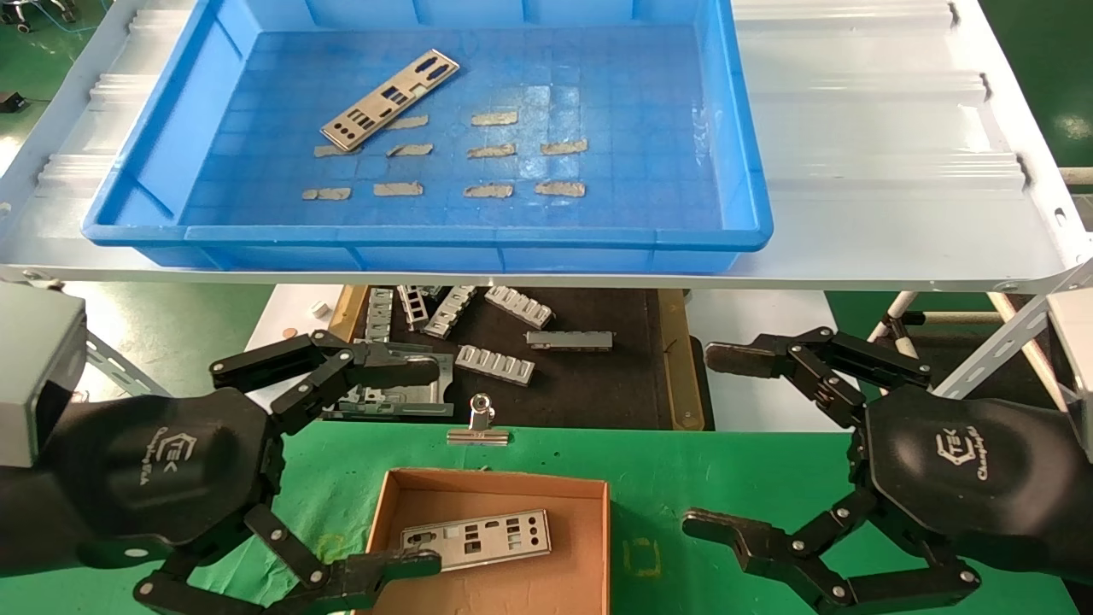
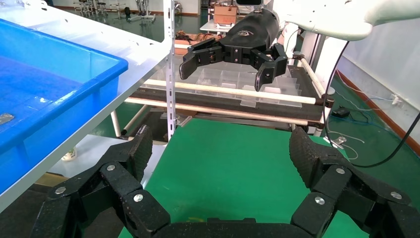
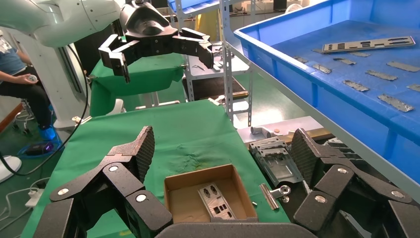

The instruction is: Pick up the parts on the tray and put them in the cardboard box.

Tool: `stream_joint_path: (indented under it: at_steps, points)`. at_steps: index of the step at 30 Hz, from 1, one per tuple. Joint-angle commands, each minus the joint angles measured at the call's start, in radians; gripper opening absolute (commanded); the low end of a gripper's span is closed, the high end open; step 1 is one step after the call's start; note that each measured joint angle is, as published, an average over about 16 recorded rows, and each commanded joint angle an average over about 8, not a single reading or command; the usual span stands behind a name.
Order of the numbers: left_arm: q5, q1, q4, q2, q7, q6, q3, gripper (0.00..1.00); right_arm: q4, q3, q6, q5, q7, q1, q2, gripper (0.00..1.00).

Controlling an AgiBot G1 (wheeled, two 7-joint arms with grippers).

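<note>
In the head view the blue tray [image 1: 743,171] fills the upper half of the frame, sitting on a white ridged shelf [image 1: 897,128]; one silver part [image 1: 390,100] lies at an angle in the tray's upper left, among scattered tan tape scraps [image 1: 493,119]. At the bottom centre the cardboard box [image 1: 495,487] rests on green cloth [image 1: 726,470] with another part [image 1: 476,539] lying flat inside it. The left gripper [image 1: 427,465] hangs at lower left, jaws wide apart and empty, its lower finger just over the box's near left corner; the right gripper [image 1: 709,440] mirrors it at lower right, also spread and holding nothing. Between shelf and cloth, ribbed grey blocks [image 1: 495,365] lie on a dark mat, and a binder clip [image 1: 480,424] sits just above the box. The left wrist view shows the left gripper [image 2: 218,148] spread over green cloth, with the right gripper [image 2: 223,74] farther off, open. The right wrist view shows the right gripper [image 3: 220,146] spread above the box [image 3: 176,198], the part [image 3: 215,201] inside it, and the tray [image 3: 297,64] at upper right.
</note>
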Motion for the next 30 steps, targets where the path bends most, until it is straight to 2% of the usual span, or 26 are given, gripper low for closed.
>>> stream_joint_path:
  at_steps: [1, 30]
  points:
    - [0.0, 0.0, 0.0, 0.0, 0.0, 0.0, 0.0, 1.0, 0.0, 0.0, 0.0, 0.0, 0.0, 0.0, 0.0, 1.0]
    - [0.002, -0.001, 0.001, 0.001, 0.001, -0.002, 0.003, 1.0, 0.0, 0.0, 0.0, 0.0, 0.0, 0.0, 0.0, 1.0]
